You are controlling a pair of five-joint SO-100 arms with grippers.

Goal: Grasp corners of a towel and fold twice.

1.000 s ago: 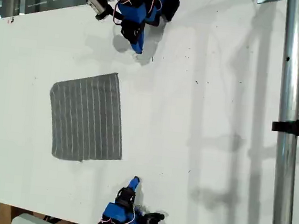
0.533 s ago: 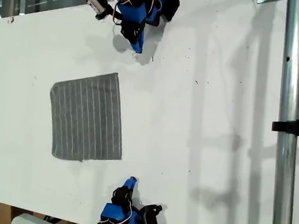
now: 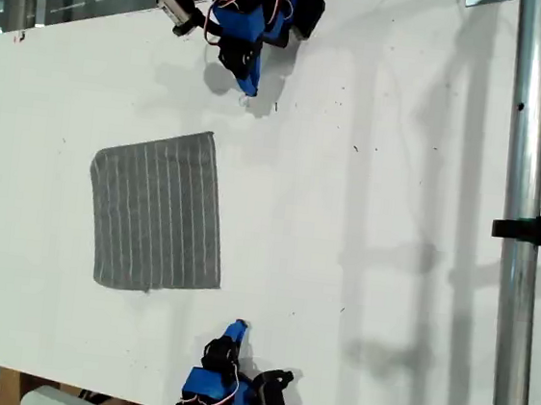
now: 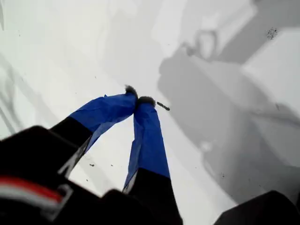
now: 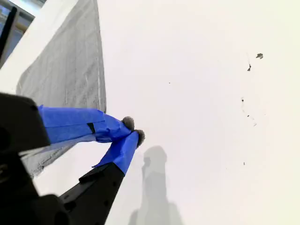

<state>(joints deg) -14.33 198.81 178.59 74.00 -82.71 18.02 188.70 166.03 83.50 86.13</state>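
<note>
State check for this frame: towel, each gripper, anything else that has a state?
towel: spread flat on the table, unfolded, touched by neither gripper.
my first gripper: shut, empty, tips over bare table.
my second gripper: shut, empty, beside the towel's edge, apart from it.
table: white, a few small dark specks.
metal pole: runs top to bottom at the exterior view's right, black clamp on it.
</note>
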